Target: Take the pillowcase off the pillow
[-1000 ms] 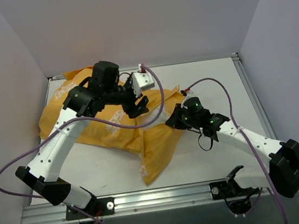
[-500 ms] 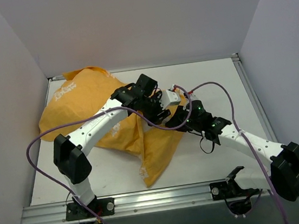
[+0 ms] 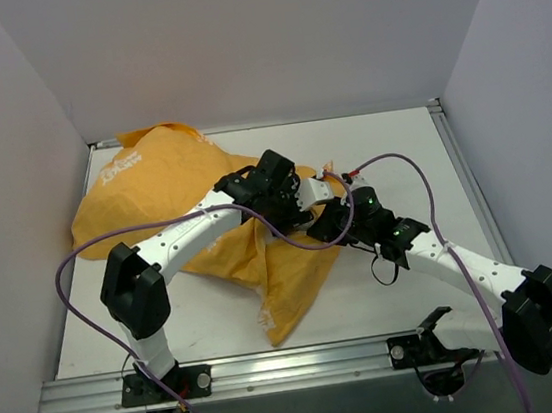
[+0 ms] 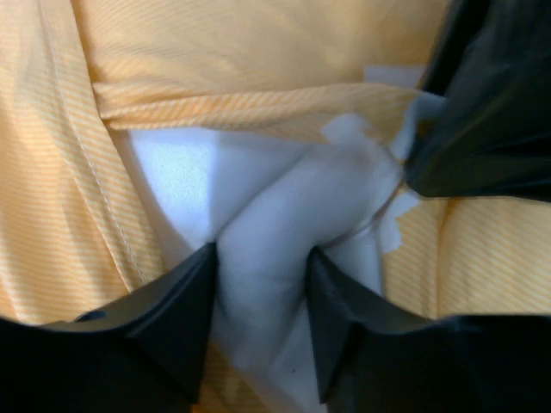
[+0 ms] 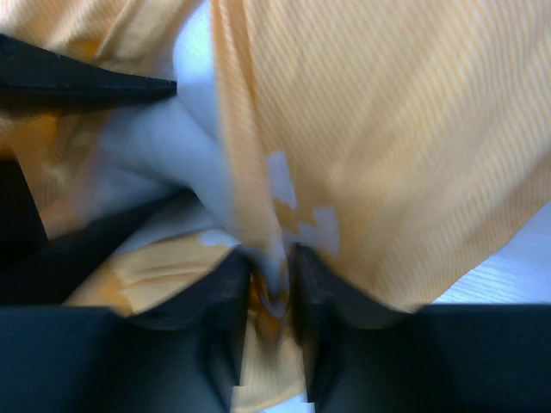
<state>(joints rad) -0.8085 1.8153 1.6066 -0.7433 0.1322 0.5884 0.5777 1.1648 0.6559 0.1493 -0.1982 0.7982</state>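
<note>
Barely begun, seemingly: the left claw point(image 4: 260, 292) is pinching the pillow point(image 4: 275, 215) corner between its fingers, the right claw point(image 5: 272, 275) is clamping the pillowcase point(image 5: 387, 146) hem, and most of the pillow is sitting inside.

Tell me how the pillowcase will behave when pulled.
Likely floppy: the pillowcase lies creased and draped on the table. Probably thin and light: it bunches in the right hand. It may cling to the pillow inside.

Robot lab cell — plain white walls point(image 3: 235, 40), aluminium rail point(image 3: 306, 366)
</note>
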